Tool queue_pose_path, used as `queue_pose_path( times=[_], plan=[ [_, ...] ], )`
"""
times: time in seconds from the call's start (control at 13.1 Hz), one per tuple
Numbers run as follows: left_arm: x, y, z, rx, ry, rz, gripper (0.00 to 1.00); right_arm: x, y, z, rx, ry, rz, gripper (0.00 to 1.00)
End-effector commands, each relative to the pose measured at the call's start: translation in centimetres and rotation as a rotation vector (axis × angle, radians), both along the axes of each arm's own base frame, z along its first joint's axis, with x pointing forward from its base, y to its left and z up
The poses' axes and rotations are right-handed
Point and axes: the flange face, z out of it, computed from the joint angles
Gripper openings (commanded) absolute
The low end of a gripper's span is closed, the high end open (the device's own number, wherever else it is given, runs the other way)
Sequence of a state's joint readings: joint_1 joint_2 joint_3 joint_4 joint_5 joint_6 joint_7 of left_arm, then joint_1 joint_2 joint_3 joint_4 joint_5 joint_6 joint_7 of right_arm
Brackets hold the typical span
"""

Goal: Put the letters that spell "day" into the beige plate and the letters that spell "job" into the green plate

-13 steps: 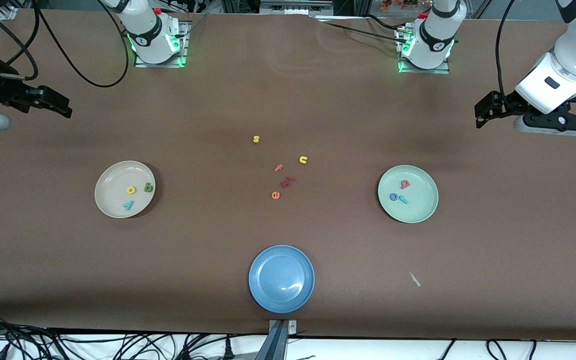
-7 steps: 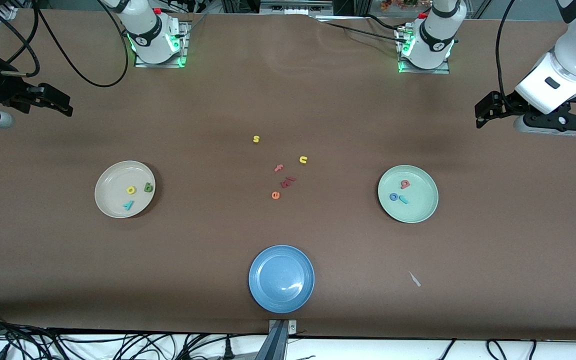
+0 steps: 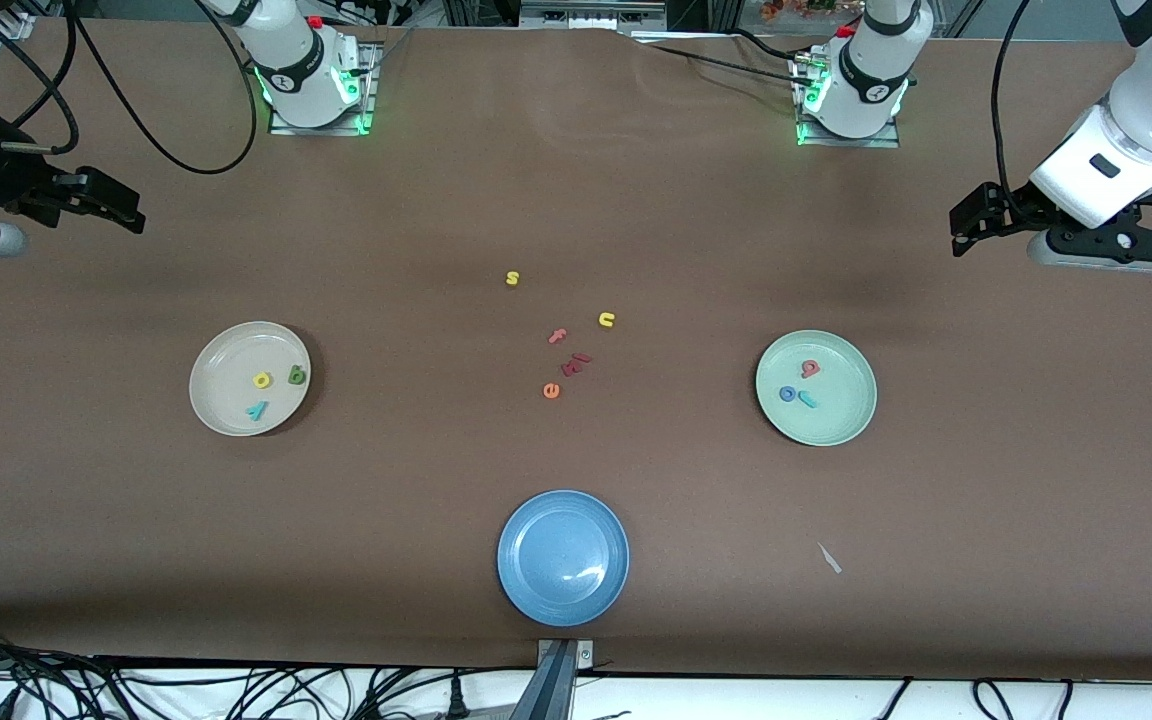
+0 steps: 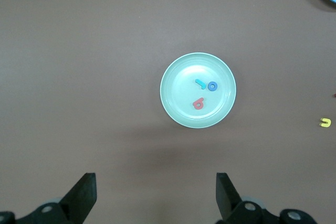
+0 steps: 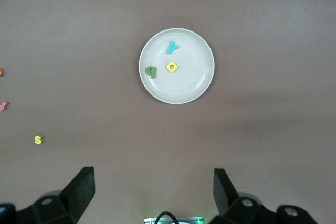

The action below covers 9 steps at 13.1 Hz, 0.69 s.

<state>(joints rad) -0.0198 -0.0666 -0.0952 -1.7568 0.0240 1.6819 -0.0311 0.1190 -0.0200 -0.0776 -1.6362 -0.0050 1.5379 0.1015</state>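
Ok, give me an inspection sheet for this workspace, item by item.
Surface: brown table, small pale scrap on it.
Job's things: round cream-beige plate holds dark green d, yellow a, teal y; round pale green plate holds teal j, blue o, salmon b.
Clutter: loose foam letters mid-table; empty blue plate.
Grippers: left gripper and right gripper open, empty, waiting above table ends.
Cables: black cables along the table's edges.
Surroundings: metal framing and equipment behind the table.
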Motion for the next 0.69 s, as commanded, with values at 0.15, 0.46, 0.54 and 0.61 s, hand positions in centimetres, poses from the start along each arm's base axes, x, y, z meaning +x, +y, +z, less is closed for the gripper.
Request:
queue_pose_path(
  times=[0.15,0.46,0.54,0.61],
  plan=[
    [0.26,0.04,0.46,-0.031,0.005,-0.017,1.0,0.13,0.01,0.88,0.016,-0.075,0.015,1.0],
    [0.26,0.04,0.46,-0.031,0.005,-0.017,1.0,0.14,0.05,0.82,0.011,-0.075,0.018,1.0],
    [0.26,0.04,0.46,-0.031,0.005,-0.017,1.0,0.28,0.13,0.82,0.01,-0.082,0.032,1.0],
    [0.26,0.04,0.46,-0.031,0.005,-0.017,1.0,0.39,0.21,0.98,0.011,-0.095,0.047,1.0]
  ],
)
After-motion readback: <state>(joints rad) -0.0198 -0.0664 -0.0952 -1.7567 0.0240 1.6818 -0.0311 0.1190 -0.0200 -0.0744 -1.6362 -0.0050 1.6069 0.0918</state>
